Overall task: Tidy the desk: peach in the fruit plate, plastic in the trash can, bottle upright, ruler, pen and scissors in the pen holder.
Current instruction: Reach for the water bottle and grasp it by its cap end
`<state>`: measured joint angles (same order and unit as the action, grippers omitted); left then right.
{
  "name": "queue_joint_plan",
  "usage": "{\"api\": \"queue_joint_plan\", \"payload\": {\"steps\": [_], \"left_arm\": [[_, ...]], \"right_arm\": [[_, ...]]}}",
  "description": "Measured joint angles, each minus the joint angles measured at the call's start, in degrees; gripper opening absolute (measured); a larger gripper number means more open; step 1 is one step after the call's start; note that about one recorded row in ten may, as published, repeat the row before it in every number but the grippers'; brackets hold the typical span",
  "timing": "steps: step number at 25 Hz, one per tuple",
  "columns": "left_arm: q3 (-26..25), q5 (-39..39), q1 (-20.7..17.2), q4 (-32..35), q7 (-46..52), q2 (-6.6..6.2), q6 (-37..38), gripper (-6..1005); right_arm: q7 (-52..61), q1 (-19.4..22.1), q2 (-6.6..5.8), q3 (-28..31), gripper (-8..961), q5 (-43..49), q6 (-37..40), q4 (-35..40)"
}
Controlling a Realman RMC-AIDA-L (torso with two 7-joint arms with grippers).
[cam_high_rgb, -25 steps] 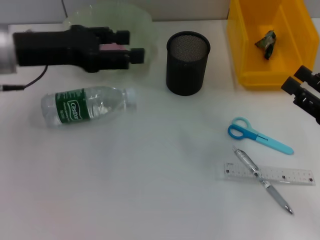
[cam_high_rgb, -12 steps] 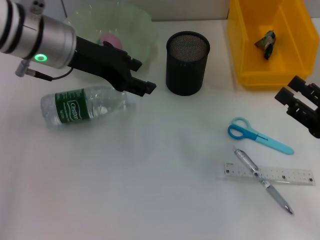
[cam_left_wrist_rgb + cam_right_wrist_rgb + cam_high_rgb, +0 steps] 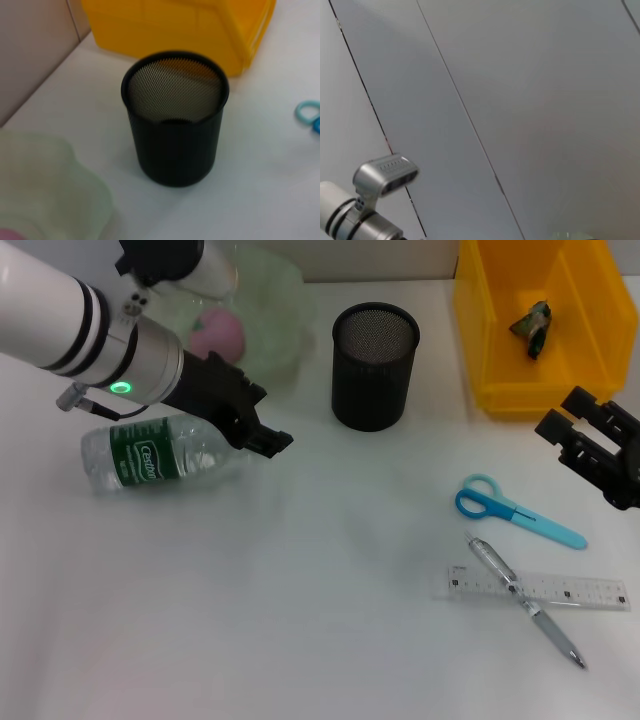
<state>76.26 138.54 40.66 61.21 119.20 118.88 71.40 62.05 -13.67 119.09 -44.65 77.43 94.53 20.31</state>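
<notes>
Head view, left gripper (image 3: 268,436): hovering at left of centre, just over the cap end of the bottle; fingers are reading as open and holding nothing, though the tips are small in frame.
Head view, right gripper (image 3: 585,448): hanging at the right edge, above the scissors and below the yellow bin; jaws are standing apart, empty.
Bottle (image 3: 165,451): lying on its side at left, cap pointing toward frame centre; upright step is not yet done, and I am judging this to be the step in hand.
Peach (image 3: 217,334): sitting inside the pale green fruit plate (image 3: 280,300) at upper left; this item is looking complete.
Plastic (image 3: 532,327): a crumpled scrap is resting in the yellow trash can (image 3: 495,330) at upper right; I am counting this as done.
Pen holder (image 3: 374,365): standing upright at upper centre; left wrist view is showing its mesh interior (image 3: 175,90) with no tools in it.
Scissors (image 3: 515,511): lying flat at right, blue handles toward centre; not yet stowed.
Pen (image 3: 525,600): lying diagonally at lower right, crossing over the ruler (image 3: 535,587); both are waiting to be stowed.
Progress: two of six items are appearing finished; four are remaining.
Writing: the bottle's green label is carrying white lettering, too small to read with confidence.
Right wrist view: showing only wall panels and part of an arm.
</notes>
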Motion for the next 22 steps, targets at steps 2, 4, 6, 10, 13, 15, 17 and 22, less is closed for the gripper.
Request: {"api": "queue_joint_plan", "payload": {"steps": [2, 4, 6, 10, 13, 15, 17, 22], "left_arm": [[0.99, 0.8, 0.07, -0.79, 0.76, 0.04, -1.63, 713], [1.19, 1.02, 0.07, -0.89, 0.97, 0.04, -2.04, 713], [1.57, 1.39, 0.11, -0.92, 1.24, 0.04, -2.58, 714], [2.71, 2.89, 0.53, -1.3, 1.28, 0.05, -3.1, 714], [3.5, 3.57, 0.88, -2.3, 1.32, 0.1, -4.04, 714], [3.92, 3.73, 1.12, -3.0, 1.6, 0.16, -5.27, 714], [4.11, 3.92, 1.19, -3.3, 2.04, 0.2, -6.1, 714], [5.35, 4.82, 1.34, -3.58, 2.3, 0.22, -6.5, 714]], "right_arm": [[0.0, -0.72, 0.0, 0.02, 696, 0.0, -0.03, -0.59], [0.0, -0.94, 0.0, 0.02, 697, 0.0, -0.07, -0.72], [0.0, -1.26, 0.0, -0.01, 698, 0.0, -0.25, -0.88], [0.0, -1.61, 0.0, -0.01, 696, 0.02, -0.88, -0.93], [0.0, -1.82, 0.0, 0.02, 696, 0.04, -1.0, -0.98], [0.0, -1.9, 0.0, 0.14, 696, 0.06, -1.04, -0.98], [0.0, -1.93, 0.0, 0.33, 696, 0.08, -1.14, -0.98], [0.0, -2.11, 0.0, 0.21, 696, 0.1, -1.77, -0.97]]}}
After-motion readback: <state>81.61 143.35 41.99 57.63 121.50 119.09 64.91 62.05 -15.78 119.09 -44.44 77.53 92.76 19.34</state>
